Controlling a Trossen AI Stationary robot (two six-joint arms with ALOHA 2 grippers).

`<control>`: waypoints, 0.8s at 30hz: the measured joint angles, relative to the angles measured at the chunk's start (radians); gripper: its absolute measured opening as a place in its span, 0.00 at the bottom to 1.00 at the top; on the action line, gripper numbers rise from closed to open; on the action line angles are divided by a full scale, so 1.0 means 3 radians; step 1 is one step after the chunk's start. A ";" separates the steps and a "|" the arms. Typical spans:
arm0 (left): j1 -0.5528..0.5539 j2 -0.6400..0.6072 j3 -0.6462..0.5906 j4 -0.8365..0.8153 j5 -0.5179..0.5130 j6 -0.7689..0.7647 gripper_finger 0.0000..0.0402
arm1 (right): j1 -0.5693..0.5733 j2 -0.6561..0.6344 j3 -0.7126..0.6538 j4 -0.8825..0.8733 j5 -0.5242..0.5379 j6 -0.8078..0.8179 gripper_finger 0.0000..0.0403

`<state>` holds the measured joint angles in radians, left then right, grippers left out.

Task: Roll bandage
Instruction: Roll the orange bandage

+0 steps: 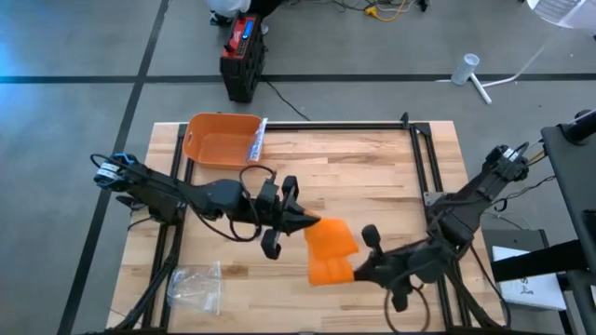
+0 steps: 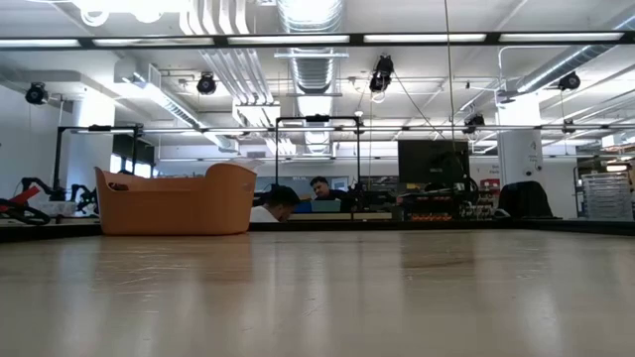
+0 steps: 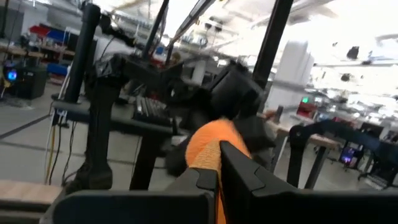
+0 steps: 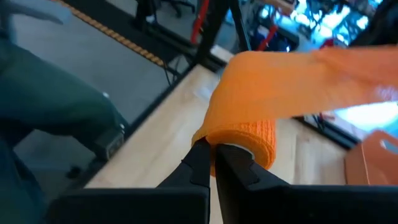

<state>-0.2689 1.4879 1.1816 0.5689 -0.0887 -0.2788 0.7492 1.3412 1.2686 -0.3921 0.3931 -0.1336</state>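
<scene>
Left arm (image 1: 186, 195) reaching right, fingers (image 3: 239, 171) shut, right arm (image 1: 456, 219) reaching left, fingers (image 4: 202, 162) shut

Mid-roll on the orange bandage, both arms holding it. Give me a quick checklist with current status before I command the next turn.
1. Right end effector shut on the bandage roll: ok, fingers pinch the roll's edge.
2. Left end effector shut on the loose bandage end: ok.
3. Strip between the two arms untwisted: cannot tell; the high view shows it wide, partly hidden.
4. Bandage lifted off the table: ok, both grippers hold it well above the table.
5. Orange bin clear of both arms: ok, at the table's far left.
6. Plastic bag clear of the work: ok, near the front left corner.
</scene>
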 joint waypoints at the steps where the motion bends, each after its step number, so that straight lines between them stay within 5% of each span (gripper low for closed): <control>1: 0.0004 -0.0001 0.0000 -0.0057 0.0001 0.0000 0.00 | 0.0024 -0.0008 0.0000 0.0042 -0.0002 -0.0033 0.00; 13: 0.0006 -0.0009 0.0001 -0.0661 -0.0013 -0.0184 0.02 | 0.0083 -0.0011 0.0089 0.0285 -0.0041 -0.0158 0.00; 24: -0.0074 -0.0013 -0.0011 -0.1272 -0.0017 -0.0442 0.27 | 0.0085 -0.0016 0.0268 0.0138 -0.0029 0.0164 0.00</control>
<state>-0.2911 1.4841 1.1783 0.1874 -0.0937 -0.4114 0.7748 1.3365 1.3489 -0.3506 0.3844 -0.0843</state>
